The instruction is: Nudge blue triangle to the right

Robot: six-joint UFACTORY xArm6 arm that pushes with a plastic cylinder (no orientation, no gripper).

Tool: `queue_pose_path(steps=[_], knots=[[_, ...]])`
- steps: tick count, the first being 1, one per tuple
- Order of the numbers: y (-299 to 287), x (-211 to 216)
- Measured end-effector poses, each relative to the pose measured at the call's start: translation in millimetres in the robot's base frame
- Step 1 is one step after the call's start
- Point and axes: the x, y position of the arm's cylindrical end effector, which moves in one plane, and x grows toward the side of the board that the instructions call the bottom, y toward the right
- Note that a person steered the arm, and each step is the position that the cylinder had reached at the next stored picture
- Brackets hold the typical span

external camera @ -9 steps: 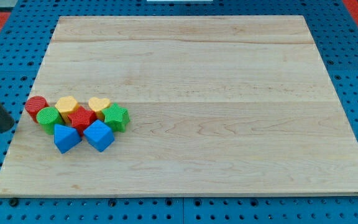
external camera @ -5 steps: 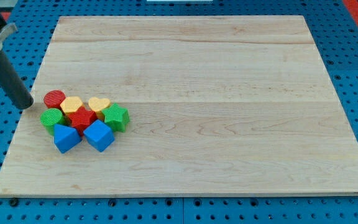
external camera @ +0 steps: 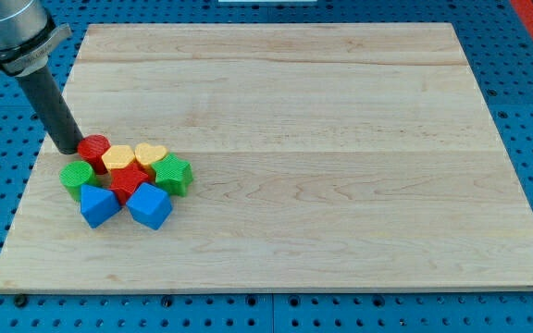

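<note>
The blue triangle (external camera: 97,204) lies at the lower left of a tight cluster on the wooden board (external camera: 340,139), next to a blue cube (external camera: 149,205). My tip (external camera: 68,148) stands at the cluster's upper left, touching or almost touching a red round block (external camera: 93,149). The tip is above and left of the blue triangle, with a green round block (external camera: 77,176) between them.
The cluster also holds two yellow blocks, one plain (external camera: 118,158) and one heart-shaped (external camera: 149,154), a red star-like block (external camera: 129,179) and a green block (external camera: 173,174). Blue pegboard (external camera: 526,111) surrounds the board.
My tip moved up and right from the board's left edge to the cluster's top. The red round block was pushed right and up, onto the cluster's upper left.
</note>
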Motion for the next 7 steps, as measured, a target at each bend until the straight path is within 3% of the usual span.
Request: queue_pose_path(steps=[2,4,5,7], knots=[[-51,45],[-5,77],[-8,100],[20,107]])
